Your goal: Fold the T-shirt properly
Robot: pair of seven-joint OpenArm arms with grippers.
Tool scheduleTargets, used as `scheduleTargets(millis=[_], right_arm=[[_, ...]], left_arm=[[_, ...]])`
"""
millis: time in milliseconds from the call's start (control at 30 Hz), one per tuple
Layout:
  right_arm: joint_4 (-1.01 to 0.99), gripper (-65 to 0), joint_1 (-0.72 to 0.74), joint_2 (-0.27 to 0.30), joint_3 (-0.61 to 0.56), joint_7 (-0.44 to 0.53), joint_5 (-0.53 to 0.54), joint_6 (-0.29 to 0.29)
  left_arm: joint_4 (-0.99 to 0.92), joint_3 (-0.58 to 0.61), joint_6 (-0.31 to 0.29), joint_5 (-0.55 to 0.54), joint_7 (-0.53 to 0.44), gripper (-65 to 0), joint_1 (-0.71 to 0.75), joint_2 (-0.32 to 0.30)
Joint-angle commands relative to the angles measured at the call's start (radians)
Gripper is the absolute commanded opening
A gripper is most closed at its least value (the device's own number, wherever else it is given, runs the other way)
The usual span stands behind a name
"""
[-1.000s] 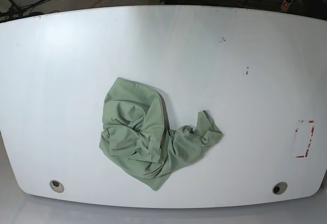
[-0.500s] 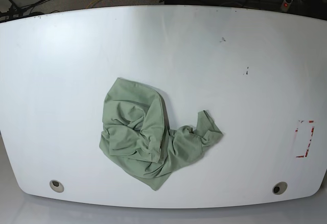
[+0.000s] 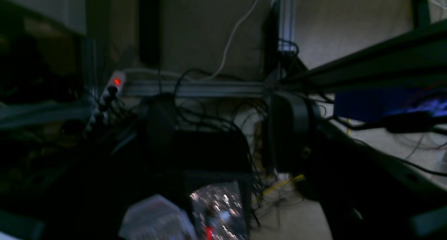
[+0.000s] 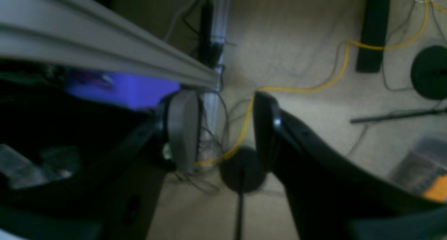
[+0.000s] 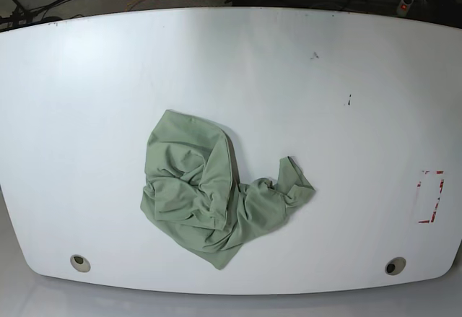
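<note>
The T-shirt (image 5: 209, 194) lies crumpled in a heap on the white table (image 5: 325, 64), slightly left of centre and toward the front edge, pale sage green with one lobe sticking out to the right. Neither arm shows in the base view. In the left wrist view my left gripper (image 3: 223, 135) is open, its dark fingers (image 3: 290, 128) apart with only cables and floor behind them. In the right wrist view my right gripper (image 4: 225, 128) is open too, with nothing between its fingers (image 4: 183, 128). Both wrist cameras face the room, off the table.
Two round holes (image 5: 80, 263) (image 5: 394, 266) sit near the table's front edge. A red-marked rectangle (image 5: 431, 196) lies at the right side. A power strip (image 3: 104, 97), cables and metal frame rails (image 4: 104, 55) fill the wrist views; a yellow cable (image 4: 345, 58) runs over the carpet.
</note>
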Motion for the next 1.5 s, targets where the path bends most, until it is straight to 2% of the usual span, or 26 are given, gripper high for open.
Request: scheduleTargets(millis=[0,267,433,600,733,833,967,1033,1100,1200,1400,1467], right_arm=[[0.078,-40.4,-0.047,0.022,0.004,0.017,0.06,0.001],[0.236,-40.4,-0.071,0.122,0.007,0.015,0.219,-0.008],[0.252,-39.8,0.019,0.13,0.022,0.015,0.221,-0.006],[0.253,-39.6,0.119,0.131,0.022,-0.02,0.227,-0.002],[0.253,-39.6,0.216,0.125,0.021,-0.082,0.222,0.0],[0.253,-38.4,0.292,0.124,0.021,-0.131,0.221,0.001],[0.25,-27.7,0.384,0.122,0.021,-0.178,0.221,0.001],[0.248,-22.7,0.421,0.122,0.021,-0.203,0.221,0.001],[0.252,-19.7,0.46,0.122,0.019,-0.244,0.221,0.001],[0.252,-19.5,0.535,0.121,0.019,-0.31,0.221,0.001],[0.25,-19.0,0.694,0.121,0.018,-0.461,0.225,0.001],[0.248,-19.0,0.745,0.121,0.012,-0.508,0.221,0.001]], left_arm=[[0.084,-0.024,0.005,-0.009,-0.021,-26.3,0.046,0.003],[0.316,-0.135,0.004,-0.104,-0.02,-26.3,0.071,0.005],[0.362,-0.144,0.004,-0.107,-0.02,-26.1,0.071,0.002],[0.37,-0.141,0.004,-0.105,-0.017,-25.8,-0.005,0.002],[0.37,-0.139,0.002,-0.105,0.056,-25.8,-0.094,0.006],[0.37,-0.139,0.002,-0.104,0.146,-25.8,-0.163,-0.001],[0.366,-0.144,0.001,-0.102,0.203,-25.8,-0.247,-0.011],[0.366,-0.144,0.001,-0.104,0.231,-23.5,-0.273,-0.021],[0.366,-0.144,0.001,-0.104,0.25,-18.1,-0.307,-0.024],[0.366,-0.146,0.001,-0.102,0.295,-13.7,-0.37,-0.024],[0.366,-0.146,0.001,-0.098,0.401,-13.7,-0.484,-0.026],[0.368,-0.144,0.001,-0.066,0.428,-13.7,-0.504,-0.026]])
